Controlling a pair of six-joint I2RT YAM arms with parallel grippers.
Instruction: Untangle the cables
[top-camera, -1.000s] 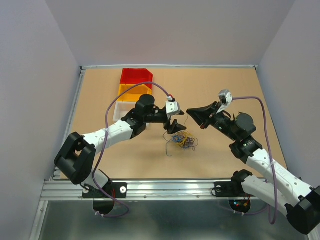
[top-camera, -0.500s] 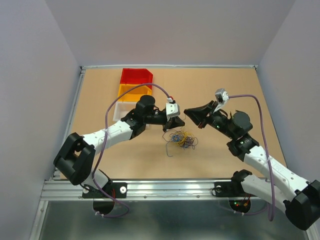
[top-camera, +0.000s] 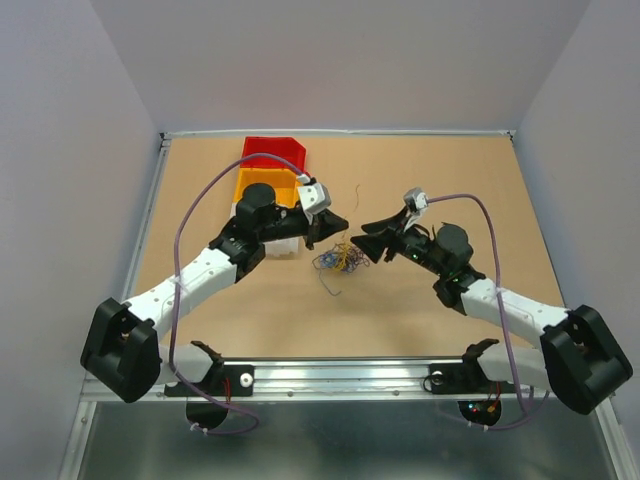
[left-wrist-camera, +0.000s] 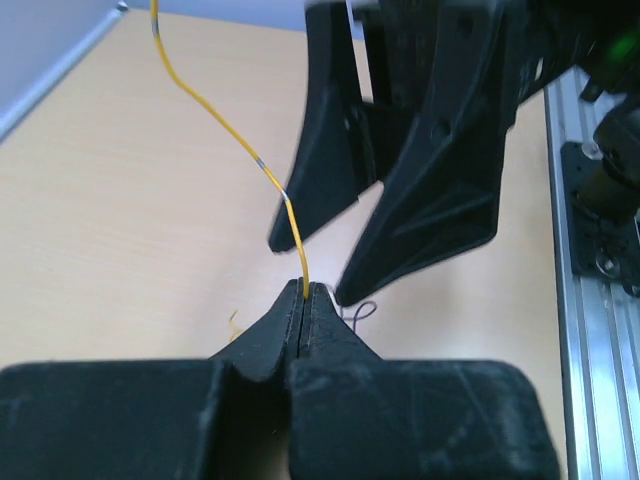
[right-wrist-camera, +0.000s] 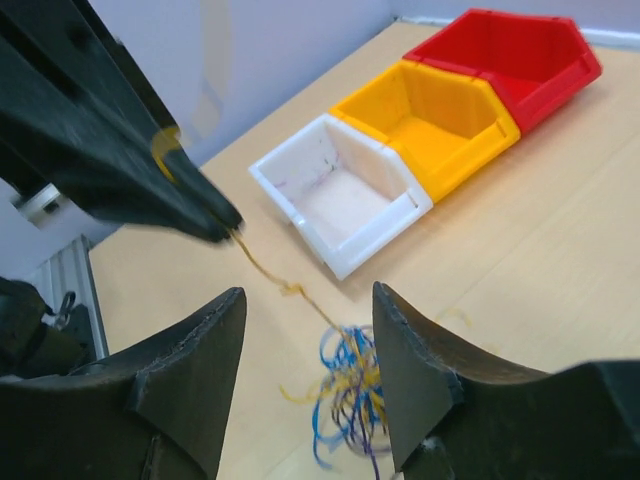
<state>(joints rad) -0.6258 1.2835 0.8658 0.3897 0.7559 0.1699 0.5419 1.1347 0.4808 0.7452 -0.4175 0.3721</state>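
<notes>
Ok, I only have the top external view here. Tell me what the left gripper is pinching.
Observer: The left wrist view shows the left gripper shut on a single yellow wire, pinched right at its tips.
Operator: Now give me the right gripper.
Observer: In its own wrist view the right gripper is open and holds nothing. The clump of cables is ahead of it, seen through the gap between its jaws.
Operator: Say whether that wire is free of the clump.
Observer: It isn't. The right wrist view shows it running from the left gripper's tip down into the clump.
</notes>
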